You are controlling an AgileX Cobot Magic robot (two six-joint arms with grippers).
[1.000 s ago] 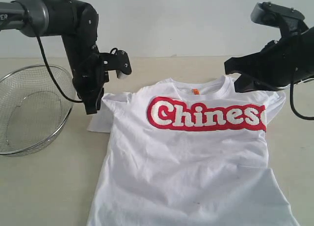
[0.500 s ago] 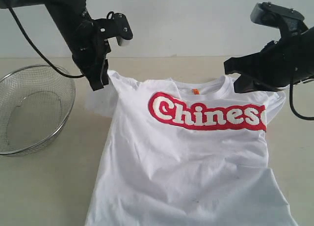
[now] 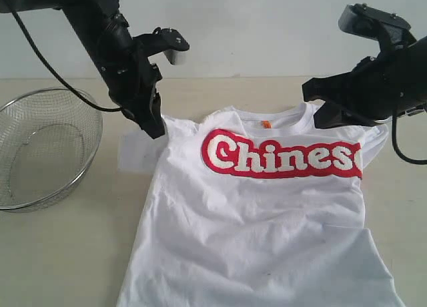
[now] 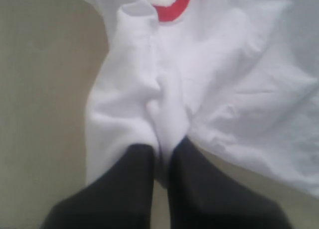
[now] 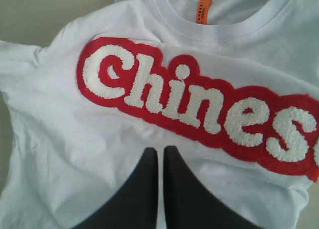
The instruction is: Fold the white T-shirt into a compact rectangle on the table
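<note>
The white T-shirt (image 3: 267, 213) lies chest-up on the table (image 3: 67, 253), showing its red "Chinese" lettering (image 3: 280, 157) and orange neck tag (image 3: 266, 124). My left gripper (image 3: 155, 128) is shut on the shirt's left sleeve, and the cloth bunches between its fingers (image 4: 162, 149). That sleeve is lifted and drawn in toward the shoulder. My right gripper (image 3: 317, 110) hovers above the collar's right side. Its jaws are shut with nothing in them (image 5: 160, 150), and the lettering (image 5: 199, 99) and tag (image 5: 203, 10) lie below. The shirt's hem runs out of view.
A round wire-mesh basket (image 3: 67, 97) stands at the far left of the table, beside the left arm. A pale wall rises behind the table's far edge. Bare tabletop lies between the basket and the shirt.
My left gripper raised the sleeve off the table, then carried it right and down toward the shirt's shoulder. The right arm has barely moved.
</note>
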